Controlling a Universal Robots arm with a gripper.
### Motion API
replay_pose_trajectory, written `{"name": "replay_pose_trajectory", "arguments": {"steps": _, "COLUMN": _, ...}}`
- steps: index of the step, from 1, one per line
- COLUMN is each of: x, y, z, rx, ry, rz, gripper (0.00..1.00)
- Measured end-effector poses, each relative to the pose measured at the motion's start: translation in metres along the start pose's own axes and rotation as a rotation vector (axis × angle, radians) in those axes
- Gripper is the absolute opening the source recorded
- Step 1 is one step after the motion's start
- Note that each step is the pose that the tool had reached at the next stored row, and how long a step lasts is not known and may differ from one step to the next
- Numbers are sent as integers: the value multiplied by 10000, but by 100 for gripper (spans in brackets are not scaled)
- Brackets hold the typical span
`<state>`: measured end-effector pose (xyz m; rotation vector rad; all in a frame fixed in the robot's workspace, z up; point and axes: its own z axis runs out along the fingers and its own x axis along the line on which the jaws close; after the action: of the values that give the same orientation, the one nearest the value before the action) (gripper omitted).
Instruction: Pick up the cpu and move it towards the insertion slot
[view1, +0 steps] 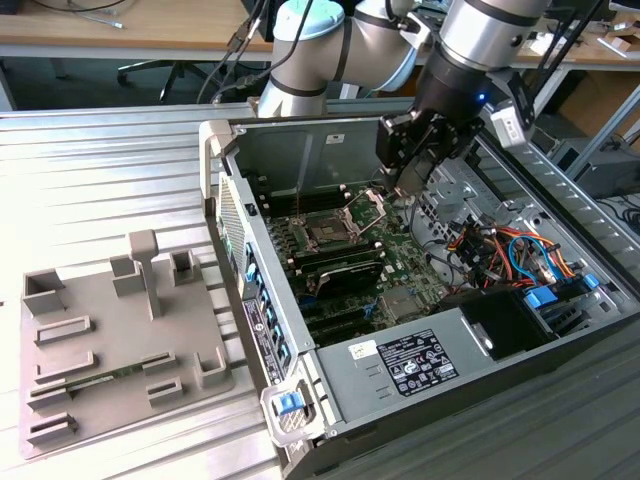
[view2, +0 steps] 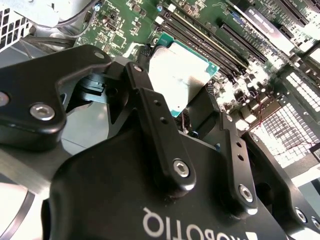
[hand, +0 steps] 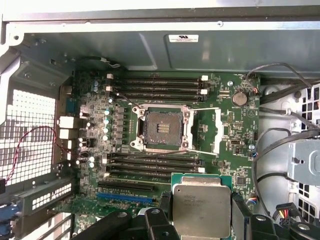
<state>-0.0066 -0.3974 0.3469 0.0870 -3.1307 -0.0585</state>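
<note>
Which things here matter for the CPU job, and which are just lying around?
Part of the job:
- cpu, gripped in the claw
- insertion slot, frame open

Just lying about:
- grey plastic tray outside the case
- memory slots
- orange and blue cables

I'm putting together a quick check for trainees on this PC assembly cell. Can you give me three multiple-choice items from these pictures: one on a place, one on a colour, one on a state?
1. Where is the cpu?
A. Seated in the insertion slot
B. In the gripper, above the circuit board
C. On the grey tray

2. What colour is the circuit board around the insertion slot?
A. Green
B. Red
C. White

3. What state is the insertion slot in?
A. Holding a chip
B. Covered by a fan
C. Open, with its frame swung aside

Answers: 1 B, in both wrist views the gripper has the cpu between its fingers, short of the slot. 2 A, the first wrist view shows it green. 3 C, the dark centre lies bare.
</note>
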Motion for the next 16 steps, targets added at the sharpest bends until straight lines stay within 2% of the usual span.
{"name": "replay_pose_trajectory", "arguments": {"steps": 16, "x": 5, "y": 88, "z": 25, "rx": 0, "ry": 0, "rz": 0, "gripper": 55}}
